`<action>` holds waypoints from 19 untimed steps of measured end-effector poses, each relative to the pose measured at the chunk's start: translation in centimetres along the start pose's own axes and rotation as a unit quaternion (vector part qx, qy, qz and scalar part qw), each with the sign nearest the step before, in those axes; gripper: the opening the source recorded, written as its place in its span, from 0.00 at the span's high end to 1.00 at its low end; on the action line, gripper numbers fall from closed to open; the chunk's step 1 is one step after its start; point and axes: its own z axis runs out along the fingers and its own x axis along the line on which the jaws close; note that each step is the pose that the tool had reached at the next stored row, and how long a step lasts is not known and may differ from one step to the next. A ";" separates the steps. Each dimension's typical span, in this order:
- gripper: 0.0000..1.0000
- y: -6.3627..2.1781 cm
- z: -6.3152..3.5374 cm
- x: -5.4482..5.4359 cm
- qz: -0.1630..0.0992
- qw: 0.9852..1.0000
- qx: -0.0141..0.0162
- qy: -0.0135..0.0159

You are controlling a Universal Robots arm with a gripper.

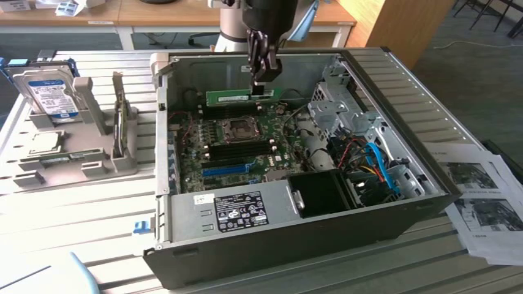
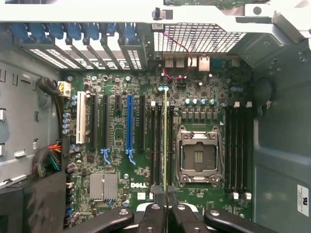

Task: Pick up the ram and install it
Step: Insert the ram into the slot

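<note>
Slatted white desk (image 1: 82, 214) carrying an open computer case (image 1: 392, 92) lying on its side, its green motherboard (image 2: 121, 174) printed with "DELL". The gripper (image 1: 259, 86) reaches down into the case, its fingers closed tightly on the ram (image 1: 229, 96), a thin green stick held on its long edge over the board. From the wrist view the ram appears edge-on, running along the black memory slots (image 2: 156, 141) beside the empty processor socket (image 2: 198, 156). At the exterior view's left, a blue-labelled hard drive (image 1: 51, 92) stands in a grey holder (image 1: 90, 156); its writing is unreadable.
</note>
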 end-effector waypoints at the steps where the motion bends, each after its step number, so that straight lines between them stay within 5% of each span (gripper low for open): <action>1: 0.89 0.00 0.04 0.0 0.000 1.000 0.000 0.000; 19: 0.89 -0.02 0.79 0.0 0.000 1.000 0.000 0.000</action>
